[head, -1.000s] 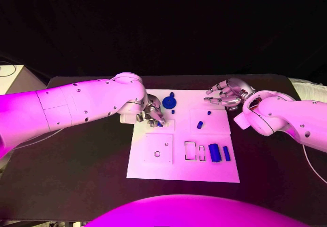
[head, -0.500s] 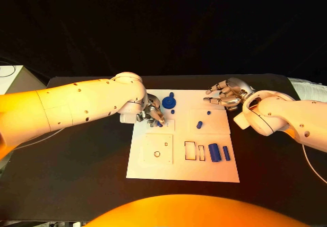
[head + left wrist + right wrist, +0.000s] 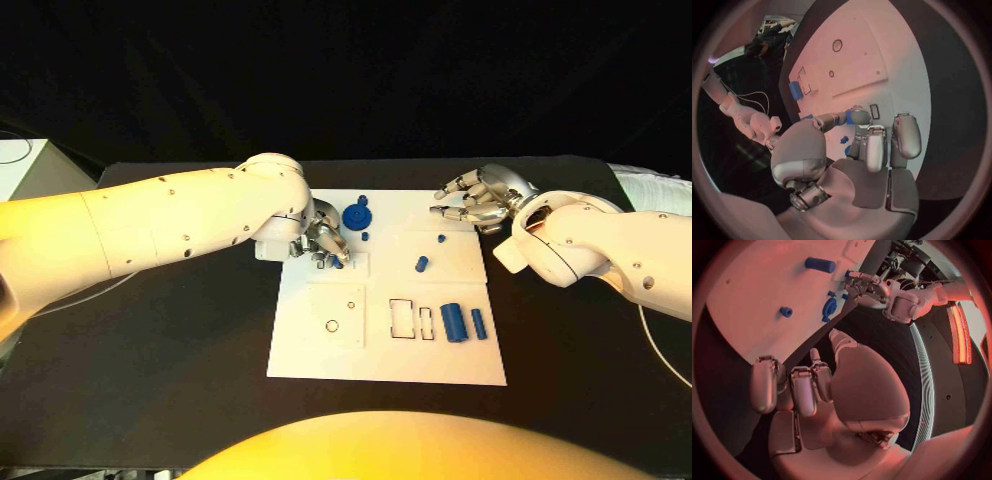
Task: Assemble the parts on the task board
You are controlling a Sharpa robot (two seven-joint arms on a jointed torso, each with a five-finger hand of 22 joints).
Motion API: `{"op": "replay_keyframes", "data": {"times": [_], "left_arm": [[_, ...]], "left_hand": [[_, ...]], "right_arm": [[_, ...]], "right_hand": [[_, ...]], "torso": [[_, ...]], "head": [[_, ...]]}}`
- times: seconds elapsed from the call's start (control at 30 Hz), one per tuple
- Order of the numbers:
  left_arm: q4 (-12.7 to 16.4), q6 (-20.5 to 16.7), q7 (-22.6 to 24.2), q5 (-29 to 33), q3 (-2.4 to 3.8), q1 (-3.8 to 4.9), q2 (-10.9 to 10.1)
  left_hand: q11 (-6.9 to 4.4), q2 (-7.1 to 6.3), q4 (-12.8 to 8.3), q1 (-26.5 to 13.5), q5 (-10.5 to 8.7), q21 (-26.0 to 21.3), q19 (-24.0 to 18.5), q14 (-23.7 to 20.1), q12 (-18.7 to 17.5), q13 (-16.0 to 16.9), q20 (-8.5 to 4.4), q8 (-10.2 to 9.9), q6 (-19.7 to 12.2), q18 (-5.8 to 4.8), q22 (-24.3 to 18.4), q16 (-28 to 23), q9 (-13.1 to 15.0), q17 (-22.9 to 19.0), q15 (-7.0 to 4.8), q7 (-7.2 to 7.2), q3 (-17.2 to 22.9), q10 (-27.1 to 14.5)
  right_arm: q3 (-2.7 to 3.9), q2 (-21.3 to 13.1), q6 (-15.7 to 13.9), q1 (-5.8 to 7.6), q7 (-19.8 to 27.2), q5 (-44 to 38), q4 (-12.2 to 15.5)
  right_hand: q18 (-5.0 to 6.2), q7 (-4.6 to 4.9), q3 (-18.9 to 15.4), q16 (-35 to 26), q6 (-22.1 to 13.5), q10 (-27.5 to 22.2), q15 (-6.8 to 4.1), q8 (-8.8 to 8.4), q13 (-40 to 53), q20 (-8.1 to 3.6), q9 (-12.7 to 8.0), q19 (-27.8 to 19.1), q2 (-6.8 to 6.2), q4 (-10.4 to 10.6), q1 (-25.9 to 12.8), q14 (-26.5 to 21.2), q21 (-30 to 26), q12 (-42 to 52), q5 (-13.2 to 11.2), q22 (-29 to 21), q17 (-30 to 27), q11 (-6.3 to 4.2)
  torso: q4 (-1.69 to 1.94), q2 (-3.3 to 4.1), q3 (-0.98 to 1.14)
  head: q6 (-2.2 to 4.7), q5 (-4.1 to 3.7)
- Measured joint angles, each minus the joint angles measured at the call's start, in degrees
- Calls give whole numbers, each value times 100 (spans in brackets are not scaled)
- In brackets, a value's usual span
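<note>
Two white arms flank the white rectangular task board (image 3: 389, 350) I'm working on the black table (image 3: 173, 340). I read no writing on it. My left hand (image 3: 320, 240) pinches a small blue peg (image 3: 336, 260) at the board's upper-left corner. My right hand (image 3: 476, 205) hovers empty, fingers apart, over the upper-right edge. A blue disc (image 3: 358, 216), cylinder (image 3: 454, 322), bar (image 3: 479, 323) and short pin (image 3: 423, 264) lie on the board.

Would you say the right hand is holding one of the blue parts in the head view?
No, the right hand hovers at the task board's far right corner with its fingers apart and nothing between them.
</note>
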Motion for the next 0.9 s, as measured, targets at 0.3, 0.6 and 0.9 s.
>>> {"op": "replay_keyframes", "data": {"times": [0.3,0.6,0.9], "left_arm": [[-22,6,-7,-11,-4,-3,24],[-37,11,-14,3,-5,-3,37],[-68,23,-3,117,-5,-5,27]], "left_hand": [[-7,0,-18,0,85,21,9,0,0,19,-9,15,0,0,22,0,-9,0,0,-1,-14,10],[-20,23,-19,-23,163,45,50,0,0,25,-9,14,22,0,52,0,-23,0,0,-18,-13,41],[-21,51,-35,-51,251,75,71,0,22,69,-30,14,36,0,51,23,-45,0,0,-14,-28,82]], "right_arm": [[0,-5,0,0,0,0,6],[0,-6,0,0,0,-1,11],[0,-7,1,0,1,-1,12]], "right_hand": [[0,0,0,0,0,0,0,0,0,0,0,0,0,0,0,0,0,0,0,-1,0,0],[0,0,0,0,0,0,0,0,0,0,0,0,0,0,0,0,0,0,0,-2,0,0],[0,0,0,0,0,0,0,0,0,0,0,0,0,0,0,0,0,0,0,-2,-1,0]], "torso": [[2,0,-1],[4,2,-5],[3,2,-6]], "head": [[0,-9],[0,-9],[0,-8]]}}
